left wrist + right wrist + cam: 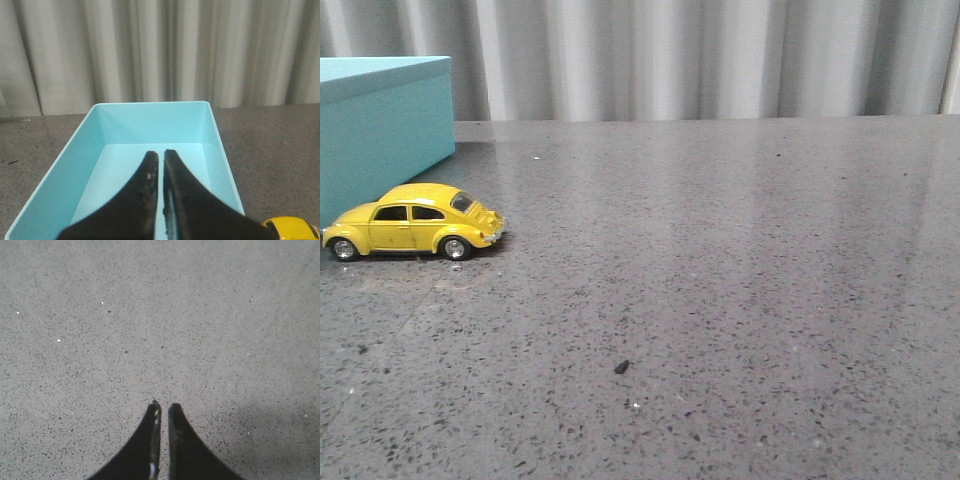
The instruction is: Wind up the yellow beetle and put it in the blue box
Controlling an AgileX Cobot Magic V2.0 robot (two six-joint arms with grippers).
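While the small glossy yellow toy beetle [415,222] stands on the speckled grey table [720,300] beside the open turquoise box [150,130], both claws, left [161,156] and right [163,407], sit pressed together, empty.

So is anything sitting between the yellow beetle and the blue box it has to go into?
Nothing visible does. The yellow beetle stands on the table right beside the blue box, and the left wrist view shows the box open and empty.

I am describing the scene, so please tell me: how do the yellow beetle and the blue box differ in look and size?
The yellow beetle is small, glossy and rounded, while the blue box is far larger, matte and rectangular. The beetle stands on wheels; the box sits flat. The box is open and empty inside; the beetle is closed. Both rest on the grey table.
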